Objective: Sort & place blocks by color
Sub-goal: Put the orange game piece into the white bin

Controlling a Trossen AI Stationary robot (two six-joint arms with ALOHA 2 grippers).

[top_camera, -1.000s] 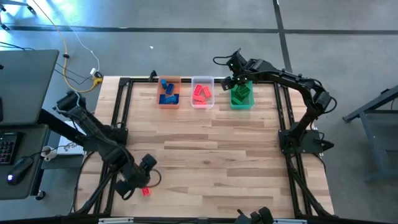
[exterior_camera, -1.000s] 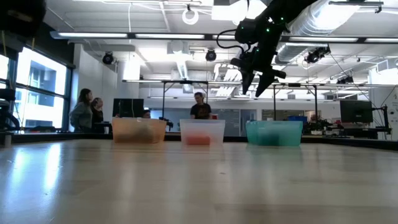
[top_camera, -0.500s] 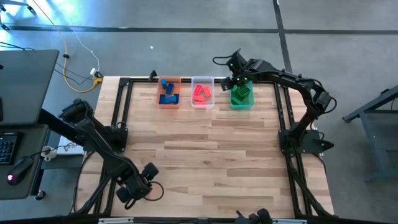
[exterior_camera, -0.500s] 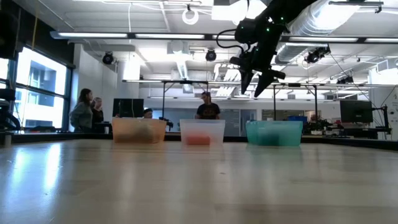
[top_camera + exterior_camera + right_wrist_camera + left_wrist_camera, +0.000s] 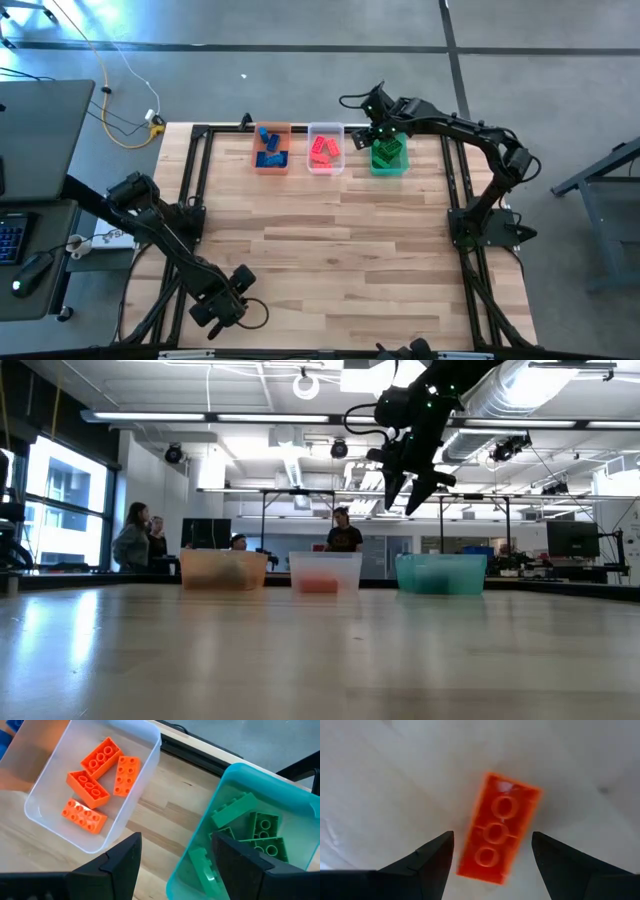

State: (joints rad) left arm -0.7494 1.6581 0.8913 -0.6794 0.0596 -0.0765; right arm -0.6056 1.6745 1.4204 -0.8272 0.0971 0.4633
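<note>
Lowered since earlier, left gripper (image 5: 492, 851) spreads its fingers astride the flat, upside-down red block (image 5: 498, 834); right gripper (image 5: 173, 851) hovers open above the bins.

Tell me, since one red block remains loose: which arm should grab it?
Left. The left gripper hangs open astride the red block; the right gripper is empty above the green bin.

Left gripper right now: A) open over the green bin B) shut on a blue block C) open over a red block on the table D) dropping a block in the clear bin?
C: the left gripper is open, fingers either side of a red block lying on the table.
</note>
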